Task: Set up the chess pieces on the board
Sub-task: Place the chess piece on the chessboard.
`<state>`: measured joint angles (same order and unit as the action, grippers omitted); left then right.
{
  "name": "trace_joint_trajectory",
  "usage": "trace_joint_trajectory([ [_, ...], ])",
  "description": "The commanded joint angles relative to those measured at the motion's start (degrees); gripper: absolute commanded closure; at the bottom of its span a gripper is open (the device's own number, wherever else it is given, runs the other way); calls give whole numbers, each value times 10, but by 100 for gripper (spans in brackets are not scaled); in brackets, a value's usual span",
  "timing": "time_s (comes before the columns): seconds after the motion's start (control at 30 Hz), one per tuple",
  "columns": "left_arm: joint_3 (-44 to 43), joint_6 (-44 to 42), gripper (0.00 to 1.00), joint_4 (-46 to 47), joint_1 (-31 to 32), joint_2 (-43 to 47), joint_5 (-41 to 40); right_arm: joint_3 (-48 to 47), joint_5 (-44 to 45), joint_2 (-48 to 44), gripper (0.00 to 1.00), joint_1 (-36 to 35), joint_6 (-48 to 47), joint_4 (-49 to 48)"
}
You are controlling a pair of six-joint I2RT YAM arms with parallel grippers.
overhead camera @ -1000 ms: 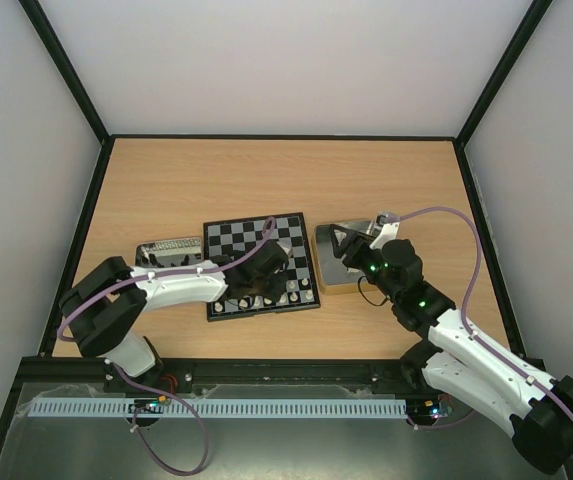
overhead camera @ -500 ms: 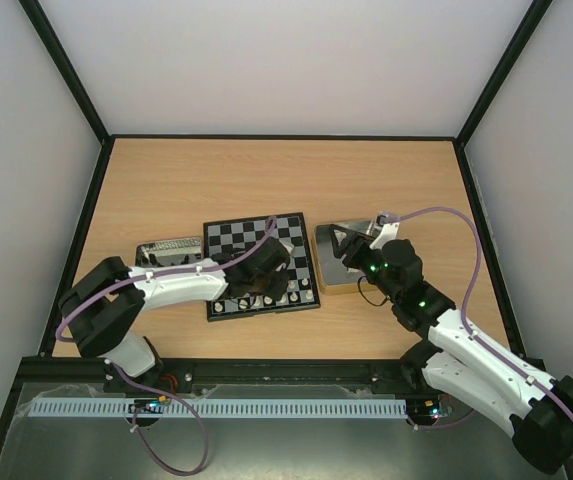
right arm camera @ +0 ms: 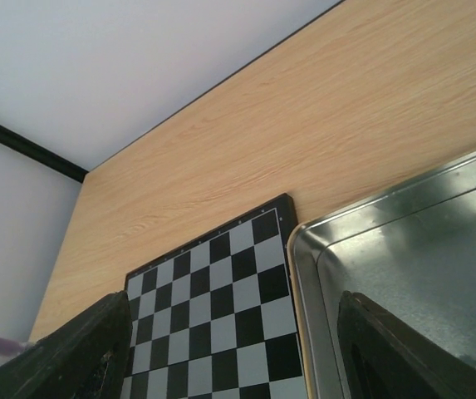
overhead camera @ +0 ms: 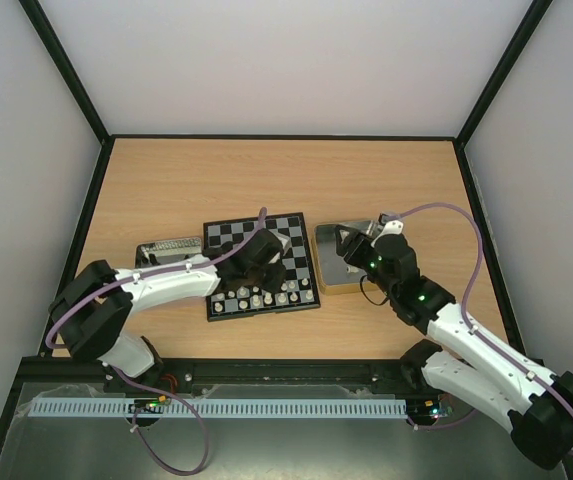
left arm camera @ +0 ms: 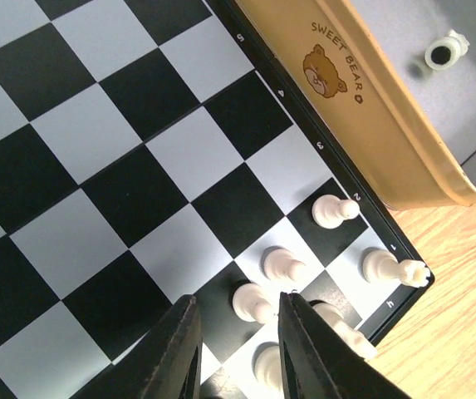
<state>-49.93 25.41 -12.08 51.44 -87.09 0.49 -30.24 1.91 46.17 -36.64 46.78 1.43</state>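
Note:
The board (overhead camera: 234,240) lies mid-table, and cream-white chess pieces (overhead camera: 266,297) stand in its two near rows. My left gripper (overhead camera: 264,277) hovers just above those rows. In the left wrist view it (left arm camera: 238,299) is slightly open, its fingers either side of a white pawn (left arm camera: 254,303) that stands on a black square and is not squeezed. More white pieces (left arm camera: 334,211) stand beside it near the board's corner. My right gripper (overhead camera: 349,243) is wide open and empty over the tin (overhead camera: 331,278) right of the board; in the right wrist view it (right arm camera: 231,332) looks across the board (right arm camera: 213,291).
A yellow-sided metal tin (left arm camera: 362,100) touches the board's right edge; its shiny inside (right arm camera: 404,249) shows in the right wrist view. A second shallow tin (overhead camera: 166,250) lies left of the board, partly under my left arm. Black frame rails bound the wooden table.
My left gripper has shifted a little above the near rows, uncovering more of the white pieces there. The right arm has barely shifted.

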Motion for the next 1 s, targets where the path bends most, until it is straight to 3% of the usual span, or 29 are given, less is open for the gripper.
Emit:
trace_joint_trajectory([
  [0.0, -6, -9, 71, -11, -1, -4, 27, -13, 22, 9, 33, -2, 9, 25],
  [0.33, -25, -16, 71, -15, -2, -48, 47, -14, 16, 20, 33, -2, 9, 20],
  [0.53, -28, -16, 82, -16, -1, -58, 46, -13, 12, 23, 34, -2, 9, 19],
  [0.97, -36, -24, 94, -48, -2, -52, 21, -9, 9, 27, 34, -2, 9, 14],
])
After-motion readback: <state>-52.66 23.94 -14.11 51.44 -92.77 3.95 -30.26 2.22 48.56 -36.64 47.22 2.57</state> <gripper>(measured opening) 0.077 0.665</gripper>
